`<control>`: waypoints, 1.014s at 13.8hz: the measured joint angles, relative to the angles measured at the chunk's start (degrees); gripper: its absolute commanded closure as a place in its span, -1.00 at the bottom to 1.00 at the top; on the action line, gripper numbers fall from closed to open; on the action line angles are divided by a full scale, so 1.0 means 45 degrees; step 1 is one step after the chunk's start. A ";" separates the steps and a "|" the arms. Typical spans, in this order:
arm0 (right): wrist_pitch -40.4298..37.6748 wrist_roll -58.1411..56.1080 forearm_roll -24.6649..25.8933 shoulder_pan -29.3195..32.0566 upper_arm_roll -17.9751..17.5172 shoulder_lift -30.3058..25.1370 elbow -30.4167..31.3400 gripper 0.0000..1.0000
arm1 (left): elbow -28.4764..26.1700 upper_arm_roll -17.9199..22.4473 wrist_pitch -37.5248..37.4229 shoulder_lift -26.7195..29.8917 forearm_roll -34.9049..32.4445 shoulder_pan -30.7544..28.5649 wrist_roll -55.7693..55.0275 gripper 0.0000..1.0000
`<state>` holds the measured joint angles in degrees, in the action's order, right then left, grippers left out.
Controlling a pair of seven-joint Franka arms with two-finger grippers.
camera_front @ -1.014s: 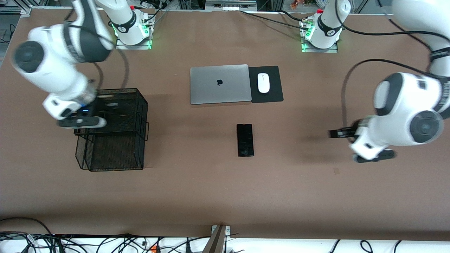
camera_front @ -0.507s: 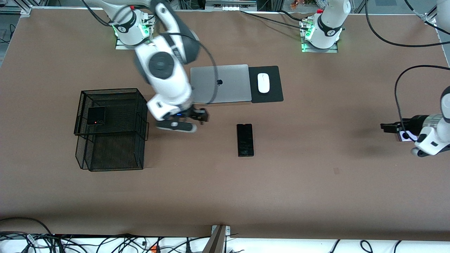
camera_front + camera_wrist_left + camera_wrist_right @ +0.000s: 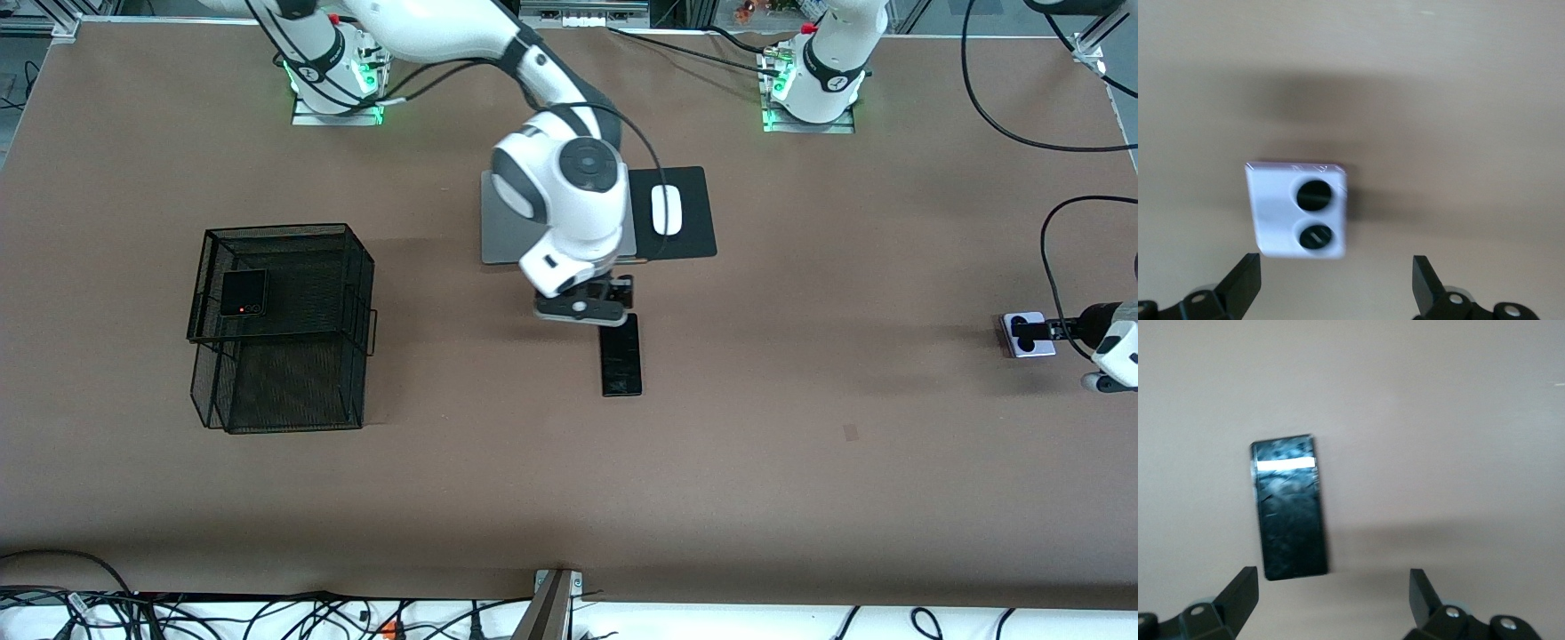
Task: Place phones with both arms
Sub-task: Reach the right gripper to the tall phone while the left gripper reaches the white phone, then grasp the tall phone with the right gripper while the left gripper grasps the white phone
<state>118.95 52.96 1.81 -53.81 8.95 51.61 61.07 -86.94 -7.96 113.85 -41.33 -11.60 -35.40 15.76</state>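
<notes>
The long slim black phone (image 3: 621,360) lies flat mid-table, nearer the front camera than the laptop. My right gripper (image 3: 616,290) is open and empty over its far end. In the right wrist view the phone (image 3: 1288,507) lies ahead of the open right gripper (image 3: 1331,595), untouched. The lilac-white phone (image 3: 1036,349) lies on the table at the left arm's end. My left gripper (image 3: 1036,332) is open over it. In the left wrist view that phone (image 3: 1298,210) shows two black camera circles ahead of the open gripper (image 3: 1335,287). The squarish black folded phone (image 3: 244,292) lies on the wire basket's top tier.
The black two-tier wire basket (image 3: 293,373) stands toward the right arm's end. A closed grey laptop (image 3: 505,233) lies beside a black mouse pad (image 3: 695,233) with a white mouse (image 3: 666,210), partly under the right arm.
My right arm left the black folded phone in the basket and swung to the slim black phone. My left arm moved toward its end of the table; the lilac-white phone now lies under its open gripper.
</notes>
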 measured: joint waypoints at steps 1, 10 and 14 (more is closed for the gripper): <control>0.0366 0.0035 0.0005 -0.0391 0.0266 0.0520 -0.0287 -1.00 | -0.0250 -0.0008 0.0789 -0.0137 0.0000 -0.0238 0.0284 -1.00; 0.3070 0.0080 0.0030 -0.1200 0.1314 0.2824 -0.0851 -1.00 | -0.1477 -0.0103 0.3153 -0.0139 -0.0001 -0.0565 0.1200 -1.00; 0.3774 0.0081 0.0055 -0.1213 0.1456 0.3223 -0.0864 -0.97 | -0.1529 -0.0100 0.3274 -0.0137 -0.0001 -0.0688 0.1575 -1.00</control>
<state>135.93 53.32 2.05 -59.27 15.50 66.11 57.18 -93.81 -8.41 128.59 -41.95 -11.61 -38.49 22.85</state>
